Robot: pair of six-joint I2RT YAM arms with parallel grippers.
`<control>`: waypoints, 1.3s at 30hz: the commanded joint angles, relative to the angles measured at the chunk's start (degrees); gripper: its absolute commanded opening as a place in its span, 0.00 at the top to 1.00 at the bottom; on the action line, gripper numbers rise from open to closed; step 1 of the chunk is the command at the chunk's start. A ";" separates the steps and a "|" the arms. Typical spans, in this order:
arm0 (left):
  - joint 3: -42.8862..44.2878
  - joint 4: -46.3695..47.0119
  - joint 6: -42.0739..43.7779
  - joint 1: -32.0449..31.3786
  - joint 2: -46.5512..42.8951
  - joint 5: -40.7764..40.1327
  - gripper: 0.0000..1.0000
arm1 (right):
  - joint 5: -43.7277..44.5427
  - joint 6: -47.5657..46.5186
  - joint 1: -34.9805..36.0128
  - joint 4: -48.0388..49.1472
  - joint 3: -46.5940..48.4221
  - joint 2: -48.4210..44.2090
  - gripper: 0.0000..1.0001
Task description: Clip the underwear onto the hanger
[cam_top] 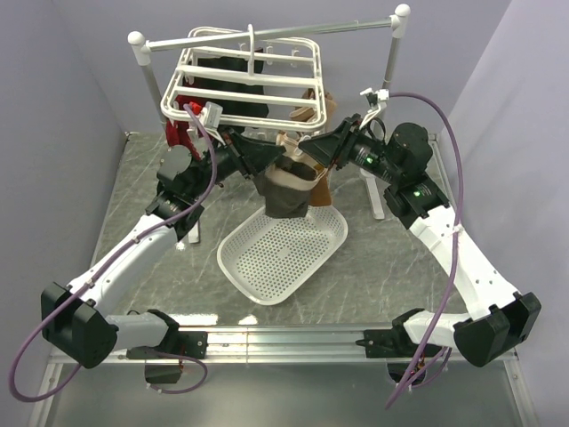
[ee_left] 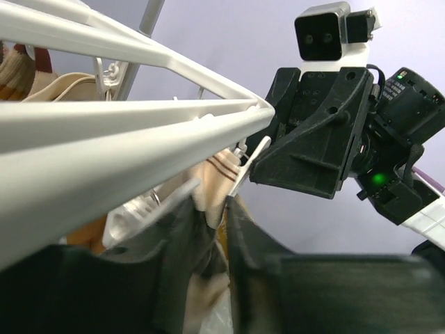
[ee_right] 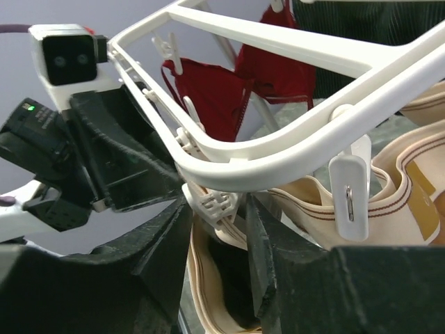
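The white hanger (cam_top: 249, 84) hangs from the rail at the back. The underwear (cam_top: 286, 197), dark grey-brown with a pale beige waistband, hangs under the hanger's front edge, above the basket. My left gripper (cam_top: 269, 169) is slightly open at the underwear's waistband (ee_left: 208, 177), just under the hanger bars (ee_left: 139, 118). My right gripper (cam_top: 313, 165) faces it from the right. Its fingers (ee_right: 170, 236) close round a small white clip (ee_right: 212, 203) under the hanger's corner (ee_right: 229, 167). The waistband (ee_right: 201, 278) runs up into that clip.
A white perforated basket (cam_top: 284, 253) lies on the table below the underwear. A red lacy garment (cam_top: 182, 124), a black one (cam_top: 236, 89) and an orange-brown one (cam_top: 322, 111) hang on the hanger. The grey rail (cam_top: 267, 36) stands on white posts (cam_top: 147, 67). Another free clip (ee_right: 350, 195) dangles to the right.
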 commanded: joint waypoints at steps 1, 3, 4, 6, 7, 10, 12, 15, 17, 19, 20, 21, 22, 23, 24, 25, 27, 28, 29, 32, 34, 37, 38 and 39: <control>-0.59 -1.27 2.83 0.07 -2.95 0.02 0.68 | 1.50 -1.44 -0.19 -1.38 0.73 0.51 0.57; -1.39 -2.42 4.07 0.07 -4.88 0.28 0.64 | 2.65 -1.62 -0.28 -2.01 1.26 0.87 0.59; -1.91 -3.29 4.68 0.16 -5.58 0.28 0.61 | 2.83 -1.71 -0.19 -1.66 1.18 0.78 0.59; -2.44 -5.66 6.79 0.07 -7.87 0.20 0.59 | 3.00 -1.45 -0.27 -1.31 0.91 0.61 0.59; -3.23 -6.28 7.40 0.07 -8.57 0.28 0.57 | 3.18 -1.36 -0.28 -1.31 0.91 0.69 0.59; -4.63 -10.75 9.60 0.16 -11.73 0.20 0.56 | 3.44 -1.44 -0.27 -1.40 1.00 0.69 0.60; -5.25 -13.22 11.53 0.07 -14.02 0.11 0.56 | 3.44 -1.44 -0.10 -1.31 0.91 0.69 0.60; -5.61 -16.83 15.40 0.16 -16.57 -0.24 0.57 | 3.35 -1.27 -0.27 -1.22 0.65 0.43 0.60; -4.65 -18.76 18.47 0.07 -16.75 -1.38 0.57 | 3.18 -1.44 -0.28 -1.05 0.30 0.17 0.60; -2.11 -20.43 20.93 0.16 -15.70 -3.14 0.57 | 2.92 -1.44 -0.28 -0.87 0.03 -0.01 0.60; -1.22 -21.66 21.73 0.16 -14.13 -4.80 0.57 | 2.83 -1.44 -0.28 -0.78 -0.14 -0.18 0.60; -0.26 -21.93 22.52 0.16 -13.33 -5.33 0.57 | 2.74 -1.44 -0.19 -0.69 -0.23 -0.27 0.60; 1.06 -21.76 23.75 0.08 -12.54 -5.69 0.57 | 2.65 -1.71 -0.19 -0.43 -0.32 -0.45 0.60; 1.51 -21.24 24.19 0.07 -11.58 -6.74 0.57 | 2.65 -1.80 -0.19 -0.43 -0.40 -0.54 0.60; 1.86 -20.79 24.55 0.07 -11.04 -7.18 0.57 | 2.65 -1.97 -0.27 -0.34 -0.58 -0.89 0.60; 2.47 -20.27 24.90 0.07 -10.60 -7.53 0.56 | 2.65 -2.23 -0.28 -0.43 -0.67 -0.98 0.60; 3.09 -19.30 25.16 0.16 -9.37 -8.32 0.56 | 2.65 -2.67 -0.19 -0.60 -0.93 -1.59 0.61; 3.35 -18.77 24.99 0.16 -9.11 -8.33 0.56 | 2.65 -3.02 -0.19 -0.61 -1.02 -1.68 0.61; 3.36 -18.33 25.08 0.16 -8.58 -8.42 0.56 | 2.65 -3.20 -0.19 -0.61 -1.28 -1.94 0.61; 4.15 -16.75 24.55 0.07 -7.44 -8.59 0.56 | 2.65 -3.47 -0.19 -0.08 -2.07 -2.73 0.61; 4.58 -16.14 23.94 0.07 -6.91 -8.85 0.57 | 2.83 -3.64 -0.10 0.88 -2.34 -3.44 0.62; 4.85 -15.52 23.50 0.16 -6.29 -8.68 0.60 | 3.00 -3.64 -0.01 3.08 -2.95 -4.05 0.64; 4.68 -14.39 23.32 0.08 -6.20 -8.33 0.60 | 3.18 -3.73 0.25 3.61 -3.13 -4.23 0.64; 4.50 -13.59 23.14 0.16 -6.20 -8.07 0.60 | 3.35 -3.90 0.51 3.87 -3.22 -4.32 0.64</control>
